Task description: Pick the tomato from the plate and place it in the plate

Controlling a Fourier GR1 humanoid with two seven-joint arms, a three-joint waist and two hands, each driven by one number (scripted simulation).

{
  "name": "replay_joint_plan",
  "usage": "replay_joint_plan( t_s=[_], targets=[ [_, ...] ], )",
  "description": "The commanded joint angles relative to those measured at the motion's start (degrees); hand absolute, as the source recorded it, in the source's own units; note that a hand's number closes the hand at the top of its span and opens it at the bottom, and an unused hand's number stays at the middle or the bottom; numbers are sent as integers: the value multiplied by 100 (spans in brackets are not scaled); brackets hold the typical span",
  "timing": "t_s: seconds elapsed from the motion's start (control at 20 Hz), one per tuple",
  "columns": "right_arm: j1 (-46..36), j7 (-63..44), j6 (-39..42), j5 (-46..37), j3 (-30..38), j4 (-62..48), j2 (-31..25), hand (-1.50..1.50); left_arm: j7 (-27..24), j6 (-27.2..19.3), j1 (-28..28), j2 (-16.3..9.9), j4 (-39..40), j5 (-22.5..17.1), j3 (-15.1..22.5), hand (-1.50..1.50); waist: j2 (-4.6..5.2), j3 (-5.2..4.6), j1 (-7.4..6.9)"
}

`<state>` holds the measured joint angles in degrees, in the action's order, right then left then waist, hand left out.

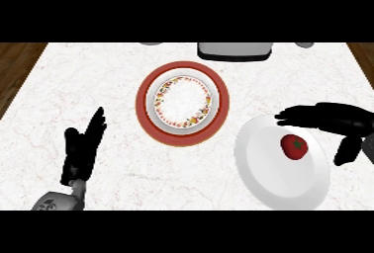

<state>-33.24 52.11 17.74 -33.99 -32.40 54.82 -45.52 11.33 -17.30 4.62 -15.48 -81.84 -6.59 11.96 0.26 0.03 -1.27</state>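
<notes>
Tomato [294,147] sitting on white plate [272,178], right of centre, nearer plate's far-right part; not lifted yet. Right hand [337,120] hovering at tomato, fingers [300,117] stretched out over plate's far rim, thumb [348,151] hanging down just right of tomato. Spread apart, nothing clamped; no visible contact w/ tomato. Can't tell height above plate from this angle.

Progress: early. Approach roughly there, grasp not made. Left to do: close on tomato, lift, carry left, set down in patterned plate [184,102], release. Patterned plate resting on red-rimmed charger [182,103], mid-counter, nothing in it.

Left hand [84,148] at lower left, fingers straight and pointing up, open, resting; well apart from both plates.

Room/edges: white plate near red charger, rims close at charger's lower right but apparently not touching. Carry path short, up and left across bare marble counter [87,79]; nothing standing between the two plates. White plate reaching toward lower right of view, counter's near edge not visible there. Counter's side edges visible far left and far right, wood floor beyond; both well away from path. Grey appliance [235,51] at far edge, behind charger, near but clear of it; avoid overshooting that way. Small grey things at top edge, cut off, can't ID.
</notes>
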Motion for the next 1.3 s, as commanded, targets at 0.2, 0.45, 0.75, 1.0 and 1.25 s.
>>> replay_joint_plan(
  t_s=[0.2, 0.45, 0.75, 1.0, 1.25],
  targets=[
    [-448, 481, 349, -555, -130, -726, 568, -150, -170, 71, -43, 125, 156, 135, -146, 0, -11, -3, 54],
    [-703, 1106, -76, -804, -137, -1795, 730, -150, -71, 337, -222, -72, -105, -3, -319, 0, 3, 0, 4],
    [-515, 916, -180, -983, -173, -1740, 1052, -150, 192, 171, 192, 192, -8, 177, -338, 0, -10, -1, 77],
    [-293, 685, -225, -1181, -101, -1349, 1089, -150, -183, 158, -323, 378, -23, 381, -226, 0, -34, -4, 119],
    [-543, 1113, -569, -1461, -120, -1801, 1174, 150, -242, 431, -6, 262, 338, 204, -582, 0, -15, -4, 108]
  ],
)
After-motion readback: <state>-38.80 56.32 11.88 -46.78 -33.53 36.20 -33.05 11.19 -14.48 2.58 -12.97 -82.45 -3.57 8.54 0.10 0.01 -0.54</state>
